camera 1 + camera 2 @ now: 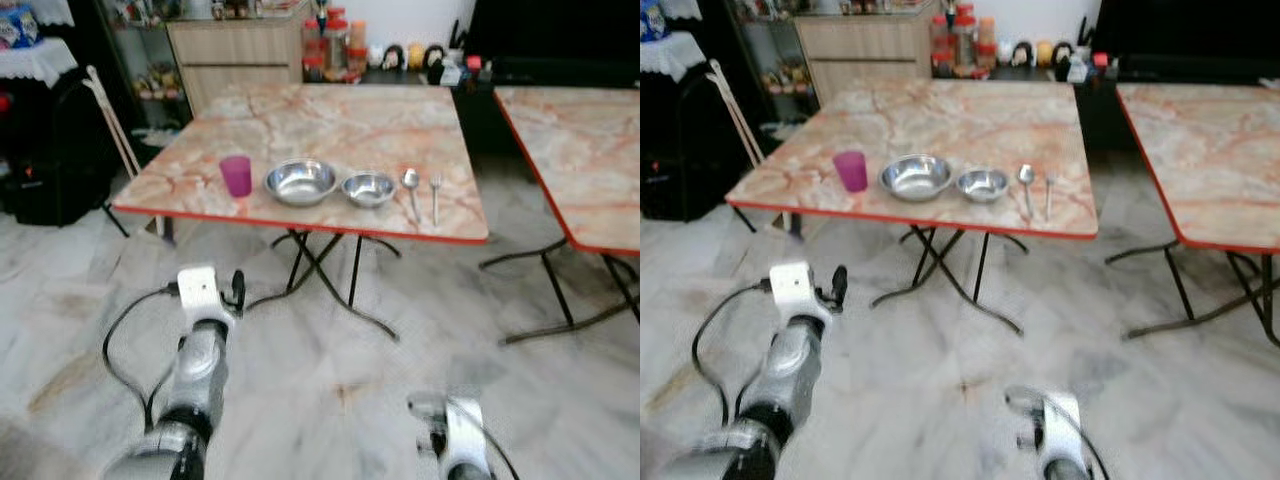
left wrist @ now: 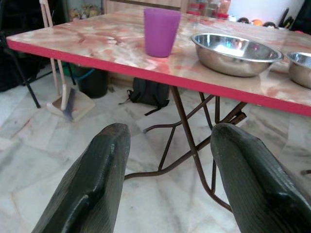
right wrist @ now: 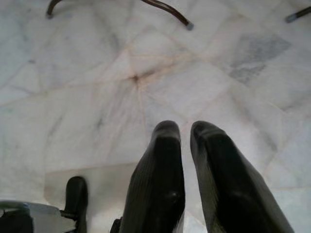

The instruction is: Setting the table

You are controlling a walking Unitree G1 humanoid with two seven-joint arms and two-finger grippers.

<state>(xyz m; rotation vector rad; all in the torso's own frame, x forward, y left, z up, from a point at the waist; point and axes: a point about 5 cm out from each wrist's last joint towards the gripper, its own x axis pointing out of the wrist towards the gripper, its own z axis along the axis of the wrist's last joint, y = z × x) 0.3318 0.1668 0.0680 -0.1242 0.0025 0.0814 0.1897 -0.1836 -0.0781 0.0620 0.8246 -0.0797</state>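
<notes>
Already a cup, two bowls, spoon and fork are laid on the desk; the left pincer is held wide, the right pincer narrow and empty.

A marbled bench with red edging carries, along its near edge, a purple cup, large steel bowl, small steel bowl, spoon and fork.

Silver arms, black cable, ribbed black pincer fingers, seemingly rubbery.
</notes>
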